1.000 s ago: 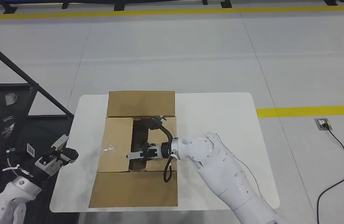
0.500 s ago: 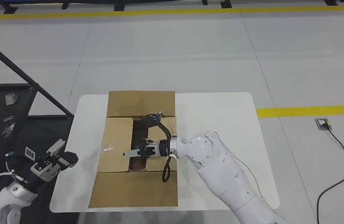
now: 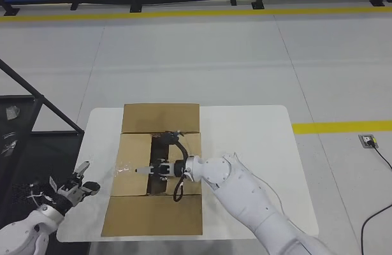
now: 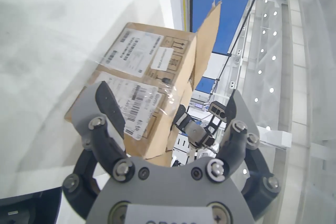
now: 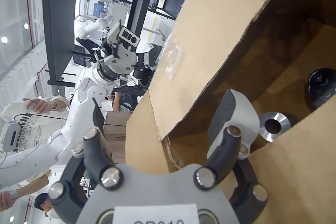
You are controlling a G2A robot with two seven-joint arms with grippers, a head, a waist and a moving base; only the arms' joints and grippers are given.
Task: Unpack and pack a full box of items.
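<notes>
Half astride the box flap [image 3: 132,162] mid-frame with right hand [image 3: 149,171] released, left hand [image 3: 88,177] open lower left; risks tearing it on clenching.

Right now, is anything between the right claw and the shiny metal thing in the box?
Only a cardboard flap, whose edge covers part of the shiny metal thing. The right claw hangs near it.

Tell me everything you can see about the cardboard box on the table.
The cardboard box is brown and sits on the white table with two top flaps folded open and two lying inward over the opening. One side wall carries white labels; clear tape clings to a flap. Inside lie a silver metal cylinder and a black round item. The right end effector straddles one flap, one finger inside, one outside.
</notes>
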